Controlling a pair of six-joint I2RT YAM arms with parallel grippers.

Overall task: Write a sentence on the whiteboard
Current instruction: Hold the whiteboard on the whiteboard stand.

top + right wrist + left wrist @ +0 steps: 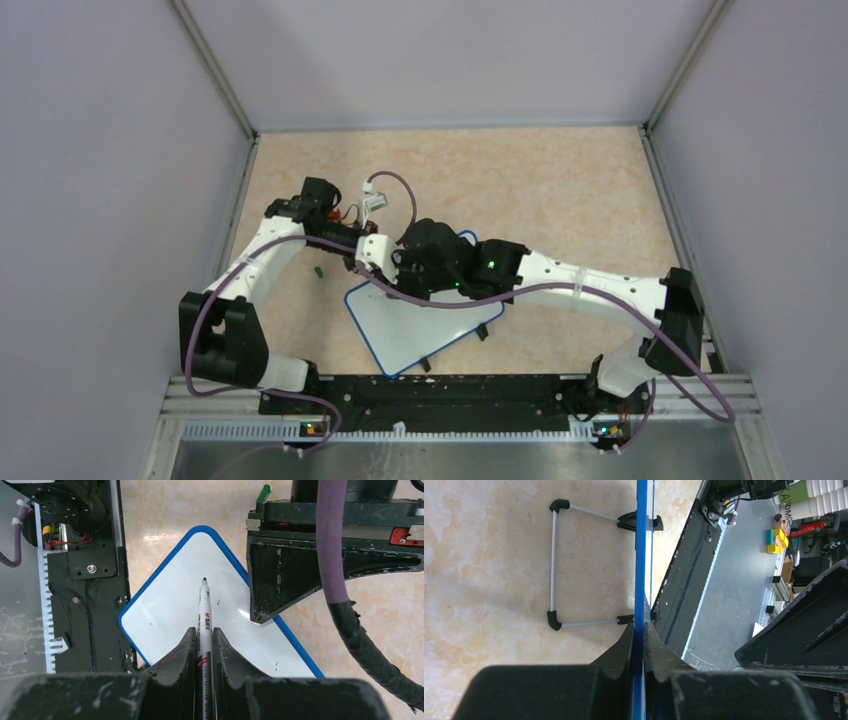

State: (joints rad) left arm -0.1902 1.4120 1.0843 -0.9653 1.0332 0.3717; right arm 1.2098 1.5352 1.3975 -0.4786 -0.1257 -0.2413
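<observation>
The whiteboard (pixel 432 335) is held tilted over the table in front of the arm bases, one corner toward them, with a blue rim (pixel 641 555). Its white face (pixel 165 610) is blank where it shows; no green sentence is visible, and the arms hide part of the board from above. My left gripper (pixel 640 628) is shut on the board's rim at the far left edge (pixel 362 262). My right gripper (pixel 204 630) is shut on a white marker (pixel 204 615). The marker's uncapped green tip points down at the middle of the board, clear of the surface.
A green marker cap (pixel 318 270) lies on the table left of the board and also shows in the right wrist view (pixel 264 491). The board's wire stand (pixel 553 565) sticks out from it. The black base rail (pixel 430 392) runs along the near edge. Enclosure walls stand on three sides.
</observation>
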